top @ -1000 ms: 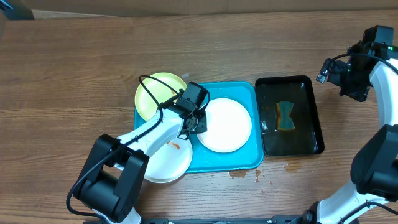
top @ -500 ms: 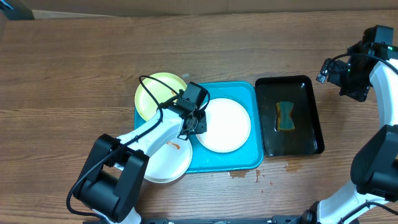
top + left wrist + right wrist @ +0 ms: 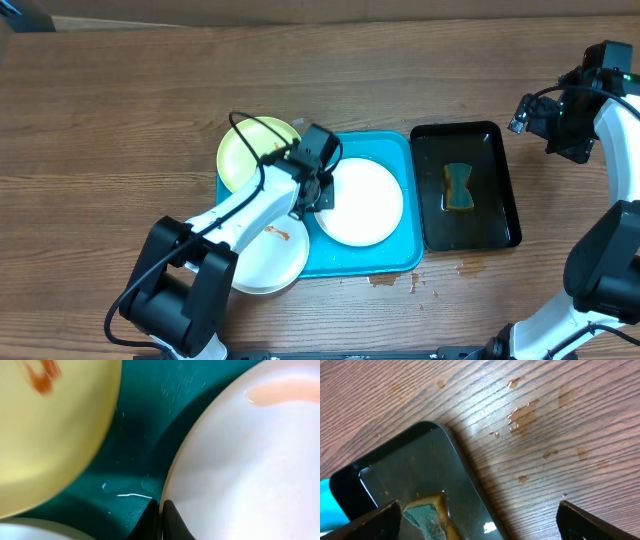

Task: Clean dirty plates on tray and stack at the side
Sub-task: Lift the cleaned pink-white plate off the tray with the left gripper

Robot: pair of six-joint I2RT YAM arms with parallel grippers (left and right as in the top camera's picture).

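White plate (image 3: pixel 240 460) rim pinched by lowered L hand (image 3: pixel 160 507).

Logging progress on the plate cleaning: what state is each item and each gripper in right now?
yellow-green plate: orange smear, overlapping the tray's corner.
white plate on the tray: pale orange smear, rim pinched.
front white plate: smeared, overhanging the tray's edge.
tray: wet spots.
sponge: lying in the black tray, untouched.
left gripper: shut on that rim.
right gripper: open, empty.
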